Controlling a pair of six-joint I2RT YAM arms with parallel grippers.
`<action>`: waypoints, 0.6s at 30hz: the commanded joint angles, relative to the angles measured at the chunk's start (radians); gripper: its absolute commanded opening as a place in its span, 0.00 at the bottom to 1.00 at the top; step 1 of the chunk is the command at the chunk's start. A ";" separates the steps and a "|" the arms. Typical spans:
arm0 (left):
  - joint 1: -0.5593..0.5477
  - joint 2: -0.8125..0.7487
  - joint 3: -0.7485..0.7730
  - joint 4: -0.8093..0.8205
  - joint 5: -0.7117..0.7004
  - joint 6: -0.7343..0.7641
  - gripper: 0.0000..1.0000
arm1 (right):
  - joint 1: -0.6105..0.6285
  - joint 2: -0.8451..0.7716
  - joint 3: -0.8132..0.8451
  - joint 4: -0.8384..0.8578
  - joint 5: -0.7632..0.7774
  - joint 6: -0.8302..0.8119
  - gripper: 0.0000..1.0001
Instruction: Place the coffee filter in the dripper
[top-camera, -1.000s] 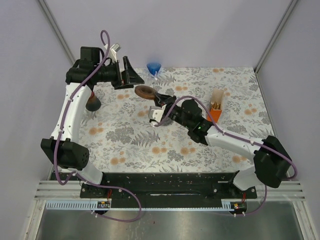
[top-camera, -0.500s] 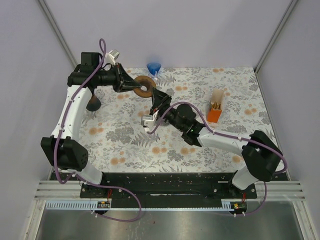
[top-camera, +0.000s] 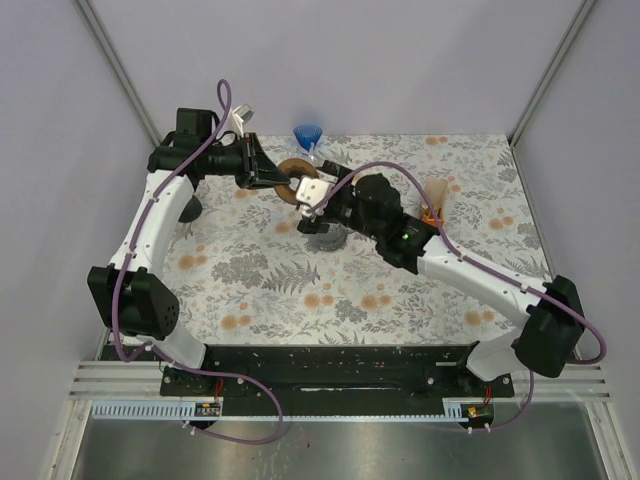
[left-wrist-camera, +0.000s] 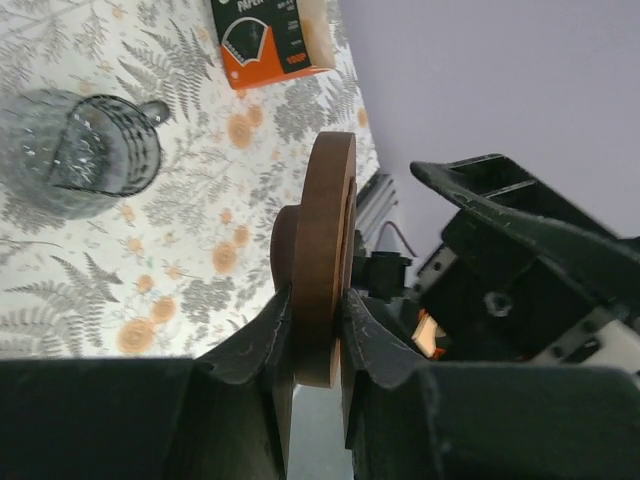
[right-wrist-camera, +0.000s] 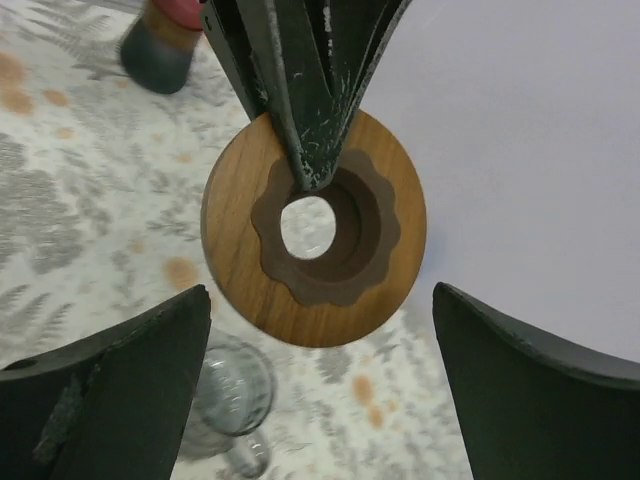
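A blue cone dripper (top-camera: 308, 135) stands at the table's back edge. Paper coffee filters stick out of an orange box (top-camera: 433, 205) (left-wrist-camera: 270, 35) at the right, partly behind my right arm. My left gripper (top-camera: 270, 175) (left-wrist-camera: 315, 320) is shut on the rim of a wooden ring (top-camera: 291, 172) (left-wrist-camera: 325, 230) (right-wrist-camera: 230, 220), holding it on edge above the table. My right gripper (top-camera: 315, 190) (right-wrist-camera: 320, 300) faces the ring's flat side, its jaws wide apart and clear of it. The left fingers (right-wrist-camera: 300, 90) pinch the ring from above in the right wrist view.
A clear glass mug (top-camera: 325, 238) (left-wrist-camera: 85, 150) (right-wrist-camera: 235, 390) sits on the floral cloth below the ring and right gripper. A dark object with a red top (top-camera: 188, 208) (right-wrist-camera: 165, 40) stands near the left edge. Side walls enclose the table.
The left gripper closed on the wooden ring, and the right gripper, which held it, has now opened and let go. The ring has shifted slightly right, still held off the table.
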 joint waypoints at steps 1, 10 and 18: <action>-0.001 0.044 0.004 0.049 -0.043 0.094 0.00 | -0.127 -0.047 0.173 -0.382 -0.315 0.494 0.99; -0.076 0.078 -0.007 0.052 0.009 0.220 0.00 | -0.500 0.156 0.317 -0.424 -0.805 1.176 0.99; -0.098 0.106 -0.012 0.050 -0.011 0.207 0.00 | -0.447 0.149 0.264 -0.389 -0.624 1.173 0.95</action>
